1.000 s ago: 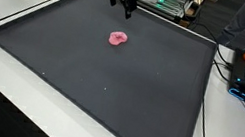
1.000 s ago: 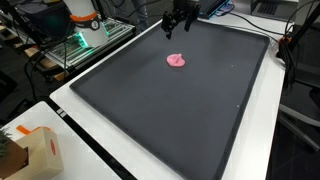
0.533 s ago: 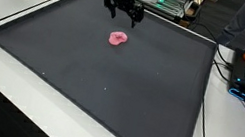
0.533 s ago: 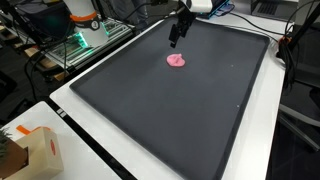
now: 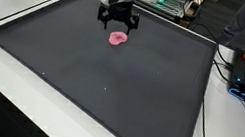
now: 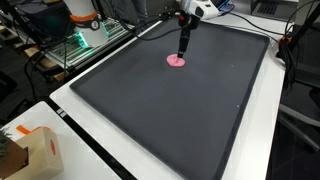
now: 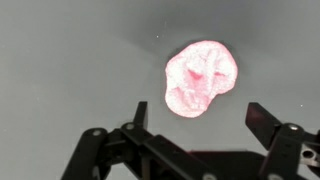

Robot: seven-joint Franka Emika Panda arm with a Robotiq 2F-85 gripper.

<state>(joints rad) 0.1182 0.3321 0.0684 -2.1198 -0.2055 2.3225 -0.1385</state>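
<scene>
Pink lump (image 7: 202,78), crumpled, lies on the black mat (image 5: 108,91) near its far edge in both exterior views, with nothing touching it. Looks soft and light, so it should squash rather than slip; best pinched across its narrow middle. Claw (image 7: 198,110) hangs right above it, fingers spread wide, holding nothing. 1 cardboard box (image 6: 38,150) sits on the white table off the mat's corner, well apart; contents not visible.

Tool (image 7: 199,108) base beyond wrist view's edge

Dark mat (image 5: 109,87) covers white table (image 5: 33,2); cardboard box (image 6: 40,150) at corner; cables (image 5: 222,66); green-lit electronics (image 6: 75,45) behind.
</scene>
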